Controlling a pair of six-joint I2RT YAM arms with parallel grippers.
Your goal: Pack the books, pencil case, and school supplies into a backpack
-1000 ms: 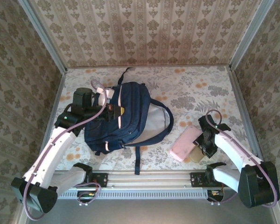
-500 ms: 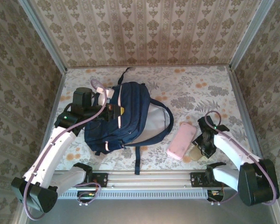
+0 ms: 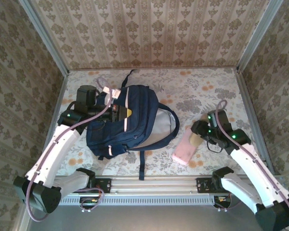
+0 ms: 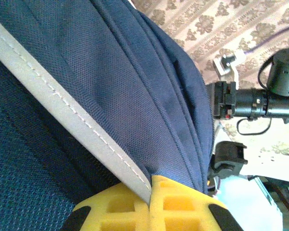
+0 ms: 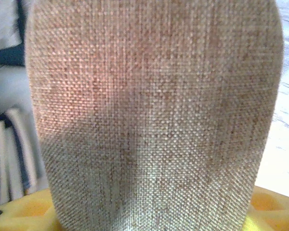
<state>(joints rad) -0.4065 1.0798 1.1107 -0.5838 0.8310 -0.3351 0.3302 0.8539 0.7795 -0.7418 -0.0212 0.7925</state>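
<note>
1. Clock directions are read off the top view, with 12 at the far wall. The backpack [image 3: 135,120] is laid flat on the table [image 3: 202,91], out at roughly 9 to 10 o'clock.
2. The left gripper [image 3: 116,110] is clamped tight on the backpack's fabric near the middle of the bag. In the left wrist view the pale stripe [image 4: 72,120] is pinched right between the yellow pads [image 4: 113,211]. Probably the top is being held up for loading, but the opening itself can't be made out.
3. The right gripper [image 3: 201,131] is closed around the tan pouch [image 3: 196,140] at about 4 o'clock. In the right wrist view the woven cloth is squeezed between the pads. Whether it's off the table can't be told.
4. The pink pouch [image 3: 185,147] is left lying on the table just beside the tan pouch, on its 7 o'clock side, not gripped by anything.
5. Progress is judged mid-way at best. The tan pouch has been grabbed but not packed, so it needs to be carried toward 9 o'clock and dropped in. The pink pouch would come after. What's already inside the bag can't be told.
</note>
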